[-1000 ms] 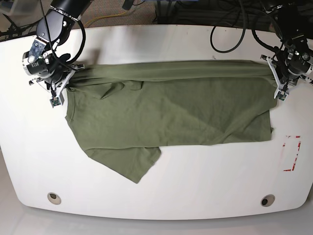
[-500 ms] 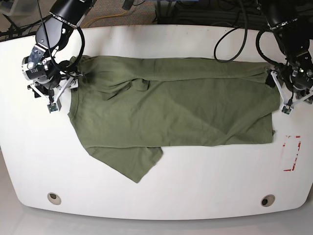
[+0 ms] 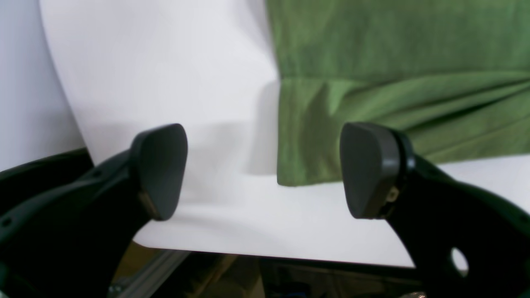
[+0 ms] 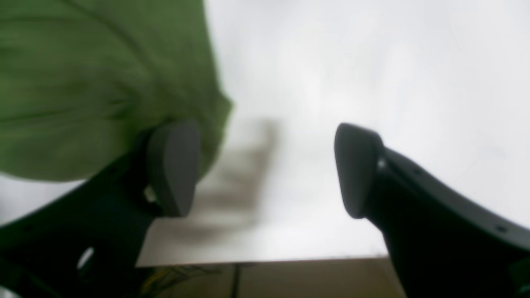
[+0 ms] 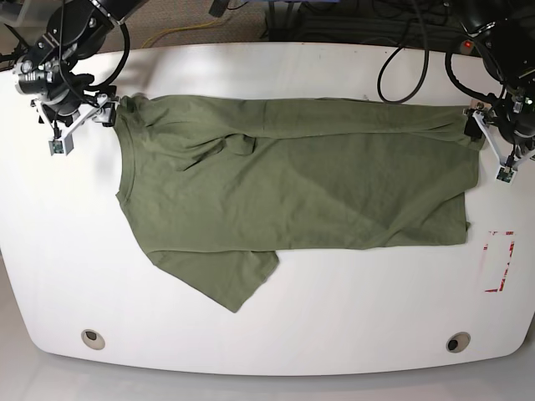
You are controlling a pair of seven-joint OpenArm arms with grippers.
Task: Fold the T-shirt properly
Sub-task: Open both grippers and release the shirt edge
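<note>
Change: both arms are pulling outward and away from the cloth, and the far long edge, bunched into a ridge a second ago, is now lying flat.
Left tool: the left tool [image 3: 265, 174] is standing released, pads wide apart over bare white surface, with the shirt's shoulder corner just ahead and nothing between the pads.
Right tool: the right tool [image 4: 265, 169] is likewise released; one pad is sitting just beside the hem edge of the cloth, gripping nothing.
T-shirt: the T-shirt [image 5: 292, 184] is lying spread across the middle of the desk [image 5: 276, 326], folded lengthwise, one sleeve [image 5: 226, 276] sticking out toward the near edge.
Step in hand: judging by the layout, the arms are clearing off after laying a lengthwise fold.
Doing it well: letting go before moving outward is keeping the pads from dragging the fresh fold; the stray sleeve and the wrinkles near the neckline probably need tucking and smoothing next.
Surface: smooth white top with rounded corners, two round grommets near the front and a red-and-white marker [image 5: 499, 261] beside the hem.
Room: dark cables are hanging behind the far edge, over a brownish floor.
</note>
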